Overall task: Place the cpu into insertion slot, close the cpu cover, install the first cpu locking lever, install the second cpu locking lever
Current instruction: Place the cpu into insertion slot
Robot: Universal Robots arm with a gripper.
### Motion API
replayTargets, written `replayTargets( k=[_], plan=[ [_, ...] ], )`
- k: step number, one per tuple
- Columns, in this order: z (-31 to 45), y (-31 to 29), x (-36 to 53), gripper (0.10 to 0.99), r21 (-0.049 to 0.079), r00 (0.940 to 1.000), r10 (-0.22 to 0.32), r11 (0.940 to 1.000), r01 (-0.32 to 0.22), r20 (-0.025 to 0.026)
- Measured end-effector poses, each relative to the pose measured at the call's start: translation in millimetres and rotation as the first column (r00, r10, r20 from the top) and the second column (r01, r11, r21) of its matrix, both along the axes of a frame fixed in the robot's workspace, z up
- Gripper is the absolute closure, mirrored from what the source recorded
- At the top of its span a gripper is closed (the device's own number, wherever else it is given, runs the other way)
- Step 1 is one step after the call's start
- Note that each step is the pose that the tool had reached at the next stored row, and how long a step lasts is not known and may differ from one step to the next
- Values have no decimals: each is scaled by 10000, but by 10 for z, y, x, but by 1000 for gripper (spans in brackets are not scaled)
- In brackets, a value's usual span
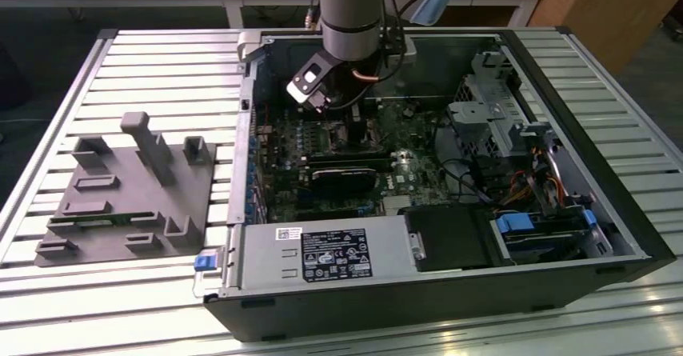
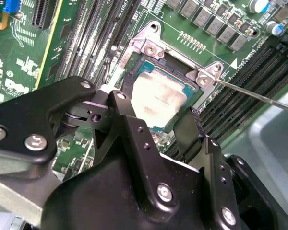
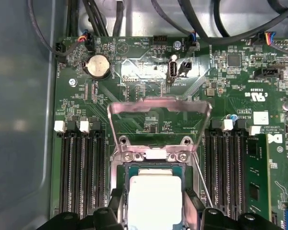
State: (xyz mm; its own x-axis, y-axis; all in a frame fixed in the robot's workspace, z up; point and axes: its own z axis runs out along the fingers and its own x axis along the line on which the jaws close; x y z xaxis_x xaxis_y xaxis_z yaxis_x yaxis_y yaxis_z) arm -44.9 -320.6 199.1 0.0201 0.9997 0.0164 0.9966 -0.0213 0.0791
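The cpu [image 3: 154,195] lies in the insertion slot [image 3: 126,173]; the gripper [image 2: 161,125] hovers just above with fingers spread wide, holding nothing. The cpu cover [image 3: 158,106] stands raised — cover and both levers remain.

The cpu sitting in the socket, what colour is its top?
Silvery-grey, with a pale sheen; the cpu shows best in the first wrist view.

Arm [image 1: 350,12] reaching steeply down, gripper [image 2: 156,117] fingers spread apart
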Motion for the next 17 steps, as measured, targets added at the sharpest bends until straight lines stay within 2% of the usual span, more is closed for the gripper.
replayTargets(
  k=[12,17],
  plan=[
    [231,0,0,475,0,10000,0,10000,0,0],
    [253,0,0,475,1,10000,1,10000,-1,0]
  ],
)
